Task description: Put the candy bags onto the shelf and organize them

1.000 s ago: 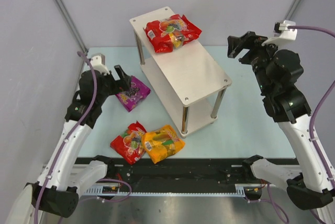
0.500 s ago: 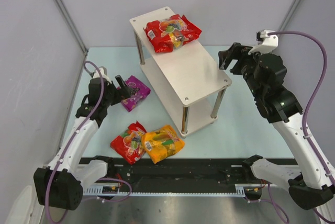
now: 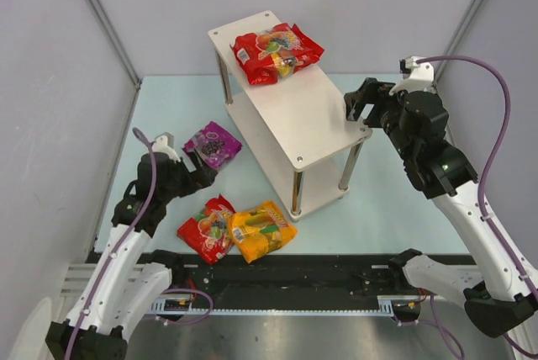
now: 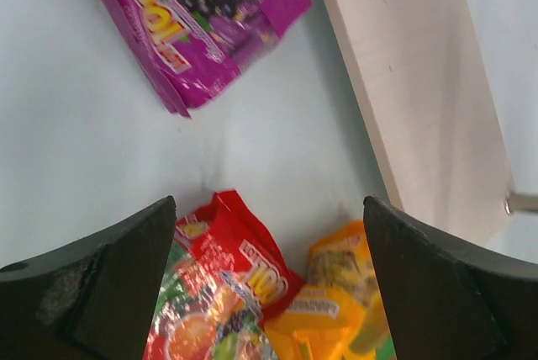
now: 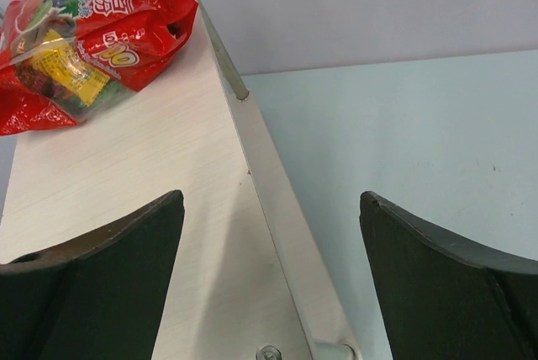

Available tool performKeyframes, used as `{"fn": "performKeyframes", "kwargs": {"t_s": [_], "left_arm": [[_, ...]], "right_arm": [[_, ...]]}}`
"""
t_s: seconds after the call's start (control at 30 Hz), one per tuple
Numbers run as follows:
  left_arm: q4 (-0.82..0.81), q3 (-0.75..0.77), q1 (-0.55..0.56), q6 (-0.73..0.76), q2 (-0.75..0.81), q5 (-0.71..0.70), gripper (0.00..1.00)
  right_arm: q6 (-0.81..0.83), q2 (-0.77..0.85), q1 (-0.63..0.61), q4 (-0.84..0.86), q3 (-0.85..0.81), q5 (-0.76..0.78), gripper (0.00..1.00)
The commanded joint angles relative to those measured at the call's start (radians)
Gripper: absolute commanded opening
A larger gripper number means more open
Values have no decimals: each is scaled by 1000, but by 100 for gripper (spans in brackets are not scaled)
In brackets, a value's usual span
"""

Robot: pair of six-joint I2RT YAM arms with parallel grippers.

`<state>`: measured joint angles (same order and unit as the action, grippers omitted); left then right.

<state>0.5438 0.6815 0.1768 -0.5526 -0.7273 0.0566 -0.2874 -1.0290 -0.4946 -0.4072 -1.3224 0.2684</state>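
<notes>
- 1 of 4 done: a glossy red fruit-print candy bag (image 3: 276,51) lies on the top board of the pale 2-tier metal-legged shelf (image 3: 315,120).
- 3 wait on the pale blue table (image 3: 395,192): a small purple bag (image 3: 213,143), a second red bag (image 3: 204,230) and an orange-yellow bag (image 3: 263,231).
- The left gripper (image 3: 200,168) and the right gripper (image 3: 360,104) both gape empty.

Left end effector (image 3: 200,166) came down toward the table; right end effector (image 3: 357,101) neared the shelf (image 3: 303,116).

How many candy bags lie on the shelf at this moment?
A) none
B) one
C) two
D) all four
B: only one red bag rests on the shelf, on its top board; the purple bag, the other red bag and the orange-yellow bag lie on the table.
</notes>
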Motion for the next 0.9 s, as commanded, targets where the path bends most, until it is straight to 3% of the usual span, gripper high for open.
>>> {"fn": "performKeyframes", "kwargs": {"t_s": [0.0,0.17,0.43,0.87], "left_arm": [[93,-28,114,-44,23,28,99],[153,-8,251,-96,-110,-130,100],[150,-43,271,-161,-110,-334,100],[48,-128,274,-150,-247,-327,93]], "right_arm": [[-4,4,-7,11,5,-11,90],[1,15,-7,5,8,-6,90],[5,24,-7,2,20,-9,91],[-2,12,-5,15,38,-12,91]]}}
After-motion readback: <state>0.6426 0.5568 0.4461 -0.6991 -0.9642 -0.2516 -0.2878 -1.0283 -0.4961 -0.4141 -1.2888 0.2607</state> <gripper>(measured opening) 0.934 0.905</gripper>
